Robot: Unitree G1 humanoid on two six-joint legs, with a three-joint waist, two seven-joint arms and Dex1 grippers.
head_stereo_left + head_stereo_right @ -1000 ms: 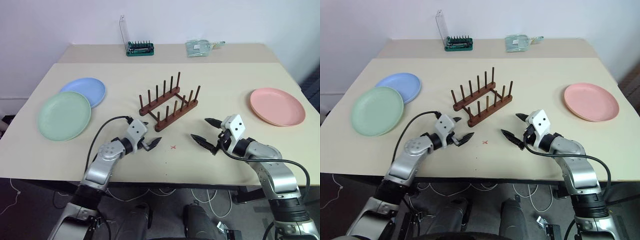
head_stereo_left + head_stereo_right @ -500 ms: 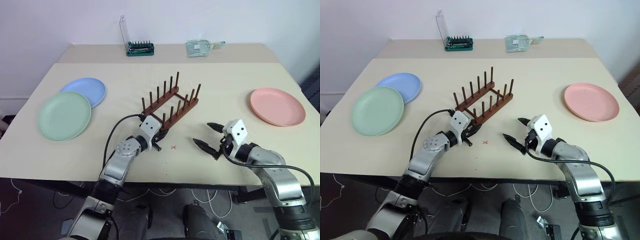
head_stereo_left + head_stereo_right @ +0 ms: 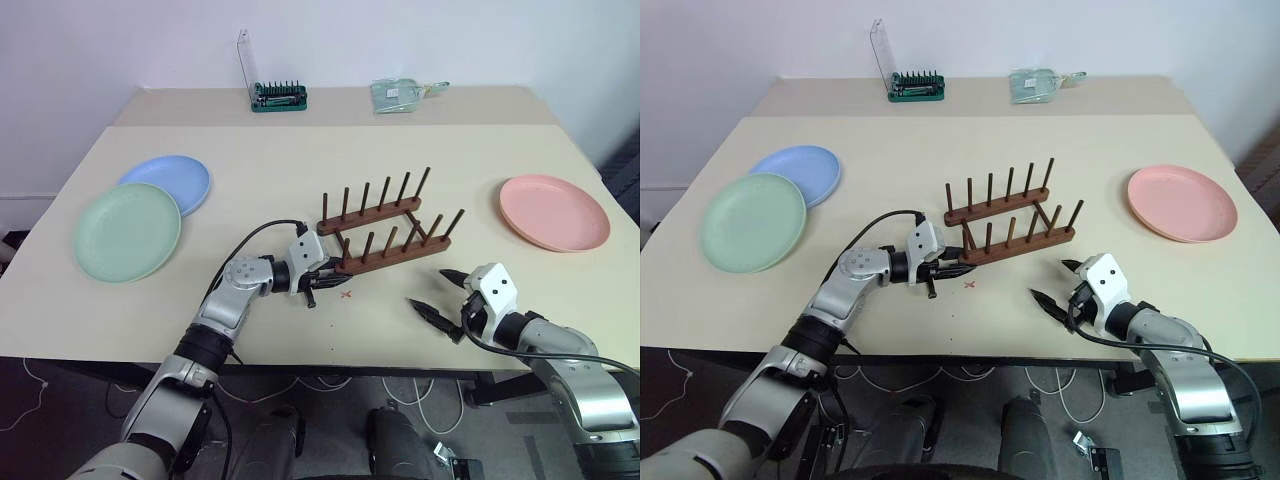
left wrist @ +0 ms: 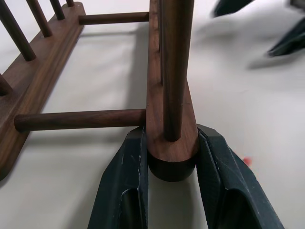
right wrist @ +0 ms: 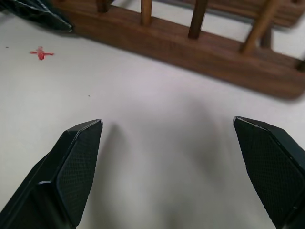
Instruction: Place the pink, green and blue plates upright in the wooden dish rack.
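Opening, the left gripper (image 4: 167,164) straddles the near rail's end of the rack (image 3: 385,230), a black finger (image 4: 125,181) on each side of the wood. Right gripper (image 3: 440,293) hangs spread wide, holding nothing, just above the table (image 3: 450,150) near the rack's right end. The rack sits mid-table, a red cross (image 3: 346,294) just in front of it. Green plate (image 3: 126,231) overlaps the blue plate (image 3: 168,181) far left; pink plate (image 3: 554,212) lies flat far right, well apart.
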